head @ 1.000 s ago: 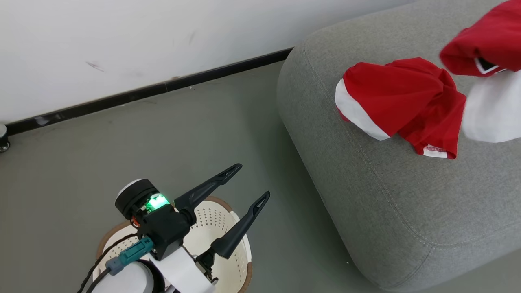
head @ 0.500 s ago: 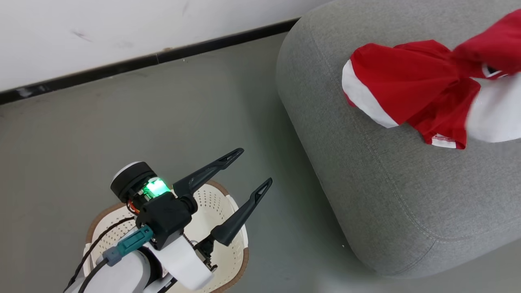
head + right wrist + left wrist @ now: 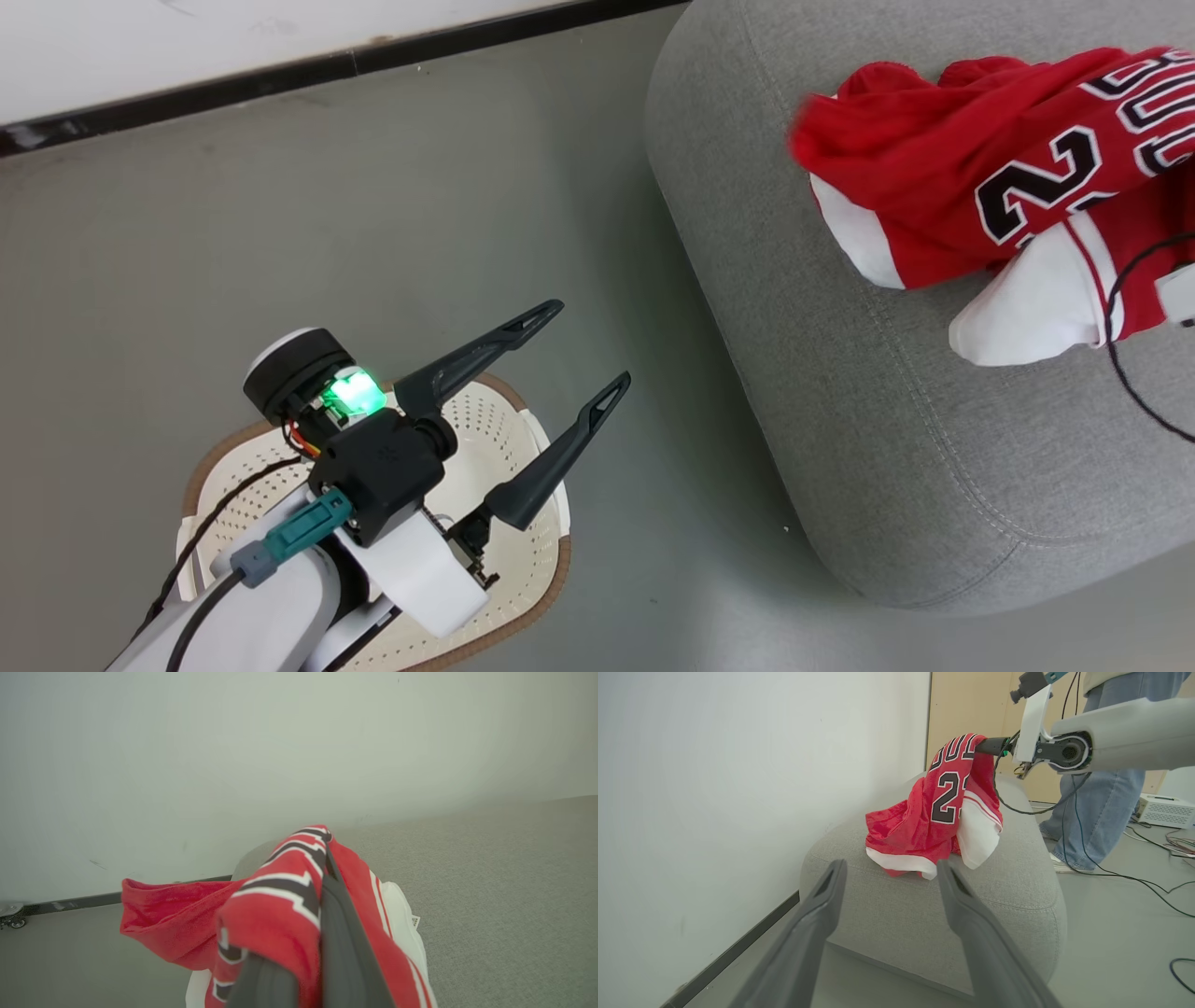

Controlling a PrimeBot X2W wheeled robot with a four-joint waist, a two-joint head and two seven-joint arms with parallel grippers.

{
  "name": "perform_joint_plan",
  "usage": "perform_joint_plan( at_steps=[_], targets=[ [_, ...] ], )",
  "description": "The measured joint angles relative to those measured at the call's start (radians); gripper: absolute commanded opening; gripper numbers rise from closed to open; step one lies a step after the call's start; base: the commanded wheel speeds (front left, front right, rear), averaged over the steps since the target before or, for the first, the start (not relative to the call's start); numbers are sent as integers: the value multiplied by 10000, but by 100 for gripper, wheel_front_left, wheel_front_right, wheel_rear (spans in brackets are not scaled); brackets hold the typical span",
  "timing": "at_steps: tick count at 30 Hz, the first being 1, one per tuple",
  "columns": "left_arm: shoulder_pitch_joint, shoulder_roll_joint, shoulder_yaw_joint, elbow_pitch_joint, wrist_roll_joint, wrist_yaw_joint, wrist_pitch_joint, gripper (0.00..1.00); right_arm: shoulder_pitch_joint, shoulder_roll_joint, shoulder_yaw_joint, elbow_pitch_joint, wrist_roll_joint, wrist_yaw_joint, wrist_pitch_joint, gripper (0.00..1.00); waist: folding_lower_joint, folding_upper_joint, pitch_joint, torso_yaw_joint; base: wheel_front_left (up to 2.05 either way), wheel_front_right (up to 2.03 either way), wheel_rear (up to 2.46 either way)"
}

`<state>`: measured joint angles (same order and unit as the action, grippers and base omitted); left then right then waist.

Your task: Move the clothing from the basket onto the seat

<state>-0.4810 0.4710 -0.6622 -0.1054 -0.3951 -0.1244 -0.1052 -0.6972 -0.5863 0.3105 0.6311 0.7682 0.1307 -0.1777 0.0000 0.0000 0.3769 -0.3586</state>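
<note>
The clothing lies at the left end of the grey seat [image 3: 896, 448]. A red jersey [image 3: 990, 140] with a black number 2 showing is draped over a second red garment with a white band [image 3: 857, 245]. In the right wrist view my right gripper [image 3: 323, 891] is shut on the jersey [image 3: 275, 905], whose fabric wraps one finger. The left wrist view shows the jersey [image 3: 945, 802] hanging from that gripper [image 3: 987, 745] down onto the seat [image 3: 924, 914]. My left gripper [image 3: 588, 343] stands open with nothing in it above the cream-white basket [image 3: 509, 439], whose visible perforated bottom is bare.
A white wall with a black skirting strip [image 3: 327, 67] runs behind the grey floor. In the left wrist view a person in jeans [image 3: 1101, 802] stands beyond the seat, with a white box [image 3: 1164, 810] and loose cables [image 3: 1148, 886] on the floor.
The head camera has shifted. The jersey, earlier bunched high at the right, has come down across the other garment, and its number now shows. My left gripper stays open above the basket.
</note>
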Motion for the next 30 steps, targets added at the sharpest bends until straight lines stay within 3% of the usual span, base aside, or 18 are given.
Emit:
perform_joint_plan(
  at_steps=[10,30],
  targets=[
    [-420,46,25,10,33,-2,42,100,75,625,426,610,-228,0,-167,0,0,0,489,44,0,0,0],
    [-773,244,29,232,48,-2,79,100,67,938,780,1862,-389,0,-309,0,0,0,994,-27,0,0,0]
  ],
)
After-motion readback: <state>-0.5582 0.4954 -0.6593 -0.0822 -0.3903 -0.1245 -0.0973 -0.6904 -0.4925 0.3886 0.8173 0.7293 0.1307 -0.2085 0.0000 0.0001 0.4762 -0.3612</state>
